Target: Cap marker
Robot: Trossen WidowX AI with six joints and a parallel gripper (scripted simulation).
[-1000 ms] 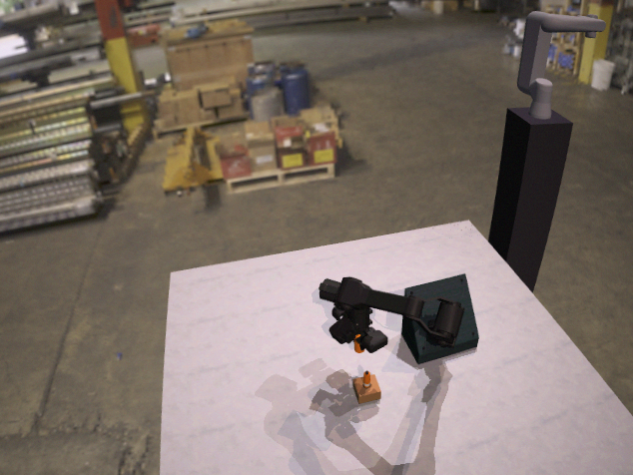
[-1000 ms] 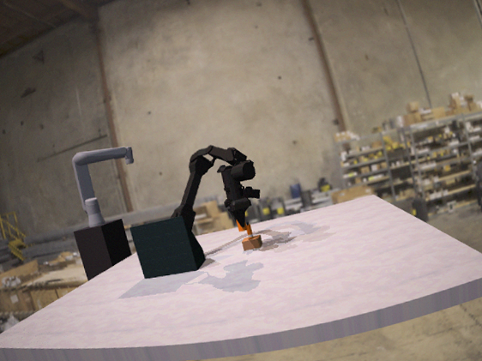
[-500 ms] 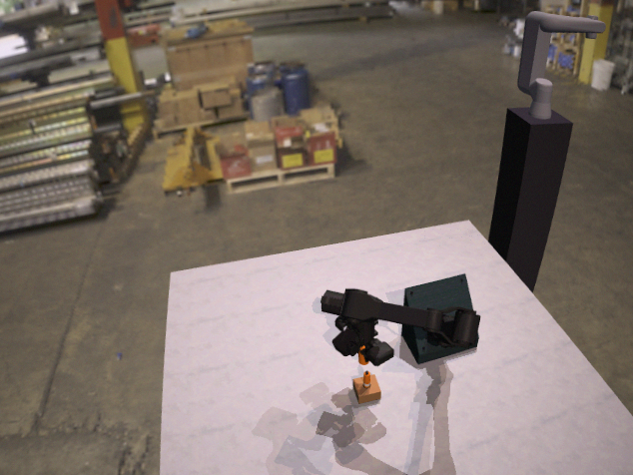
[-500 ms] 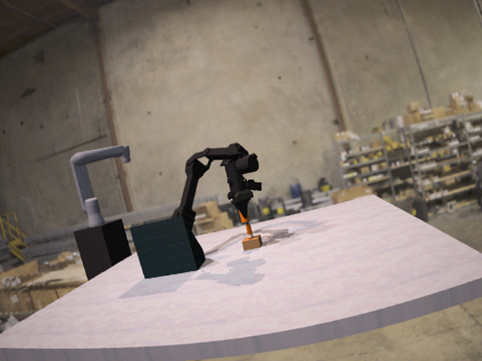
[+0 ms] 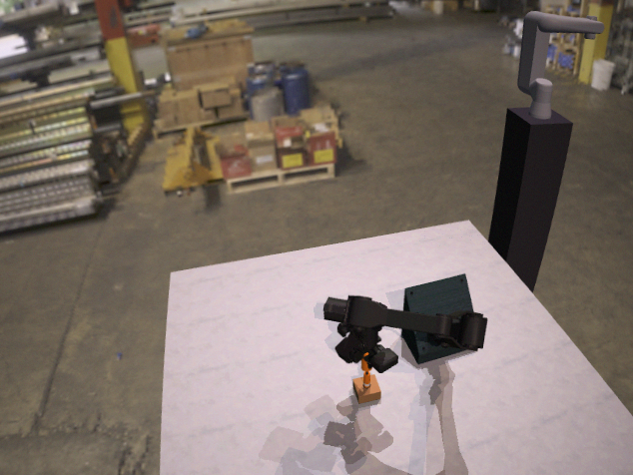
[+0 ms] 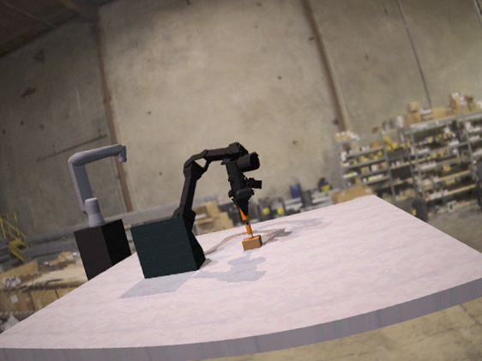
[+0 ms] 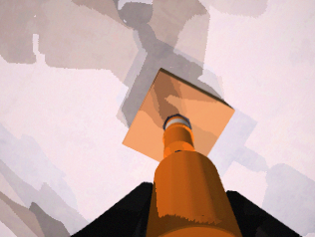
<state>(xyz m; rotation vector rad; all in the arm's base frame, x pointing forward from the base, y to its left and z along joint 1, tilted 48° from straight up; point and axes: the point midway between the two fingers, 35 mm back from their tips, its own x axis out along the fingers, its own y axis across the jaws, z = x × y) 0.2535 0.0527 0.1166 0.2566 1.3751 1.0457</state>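
The holder block (image 5: 368, 397) (image 6: 251, 243) (image 7: 145, 129) stands on the white table (image 5: 230, 332) (image 6: 352, 282). The orange marker (image 5: 366, 379) (image 6: 249, 230) (image 7: 177, 136) stands upright in it, with its dark tip just visible below the cap in the top and exterior views. My gripper (image 5: 365, 356) (image 6: 243, 206) (image 7: 187, 196) is shut on the orange cap (image 5: 365, 363) (image 6: 245, 214) (image 7: 186, 174), right above the marker. The cap hangs almost in line with the marker. In the wrist view it hides the marker's tip, so whether they touch is unclear.
The dark green arm base block (image 5: 439, 301) (image 6: 166, 247) stands on the table, behind the holder block as seen from the top view. A grey arm on a black pedestal (image 5: 526, 179) (image 6: 102, 246) stands beyond the table's edge.
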